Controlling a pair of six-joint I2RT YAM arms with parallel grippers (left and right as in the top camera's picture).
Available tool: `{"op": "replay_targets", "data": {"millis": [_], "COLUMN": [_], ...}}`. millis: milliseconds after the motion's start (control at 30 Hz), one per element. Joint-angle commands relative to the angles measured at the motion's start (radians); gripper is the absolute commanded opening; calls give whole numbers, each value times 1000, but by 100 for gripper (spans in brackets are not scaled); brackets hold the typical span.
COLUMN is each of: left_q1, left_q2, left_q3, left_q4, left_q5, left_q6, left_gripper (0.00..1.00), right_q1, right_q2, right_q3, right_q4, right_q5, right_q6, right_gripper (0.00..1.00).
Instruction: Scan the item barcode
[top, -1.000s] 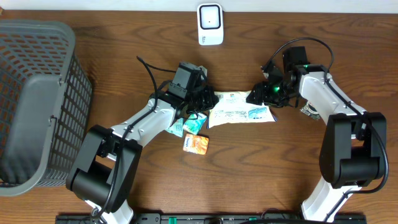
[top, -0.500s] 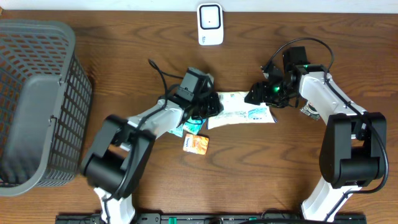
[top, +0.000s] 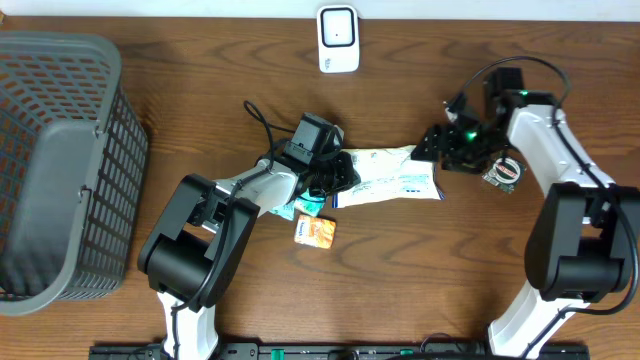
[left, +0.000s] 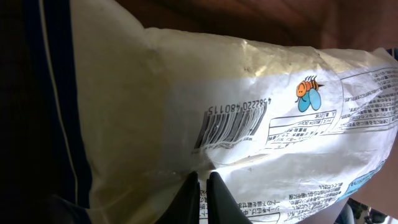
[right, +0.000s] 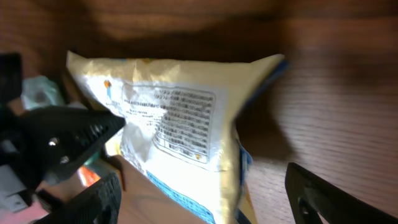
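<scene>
The item is a white and yellow snack packet (top: 388, 176) lying between the two arms. Its barcode (left: 227, 124) faces the left wrist camera, beside a small bee logo. My left gripper (top: 335, 176) is shut on the packet's left end, and in the left wrist view its fingertips (left: 192, 188) pinch the film. My right gripper (top: 433, 148) stands open just off the packet's right end. In the right wrist view, my right gripper (right: 205, 198) has its fingers wide apart on either side of the packet (right: 186, 118) without touching it. The white scanner (top: 338, 38) stands at the table's far edge.
A grey mesh basket (top: 60, 160) fills the left side. A teal sachet (top: 308, 205) and an orange sachet (top: 316, 231) lie just in front of the left gripper. A small round item (top: 503, 170) lies under the right arm.
My right gripper has opened, let go of the packet's right end and drawn back to the right. The left gripper has stayed shut on the packet and shifted slightly right.
</scene>
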Motion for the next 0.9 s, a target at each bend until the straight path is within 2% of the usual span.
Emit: {"op": "replay_targets", "data": {"millis": [0,867], "left_q1": [0,0], "left_q2": [48,48], "left_q3": [-12,-12], "left_q4": [-14,-22], "left_q5": [-47,-47], "left_q6": [-6,-5], "left_gripper": [7,7], "right_q1": [-37,2], "right_q2": [-1,-1], "right_q3": [16,-18], "right_q4": [-37,-43], "right_q5": [-68,-87], "right_q6": [-76,-84], "right_gripper": [84,89]}}
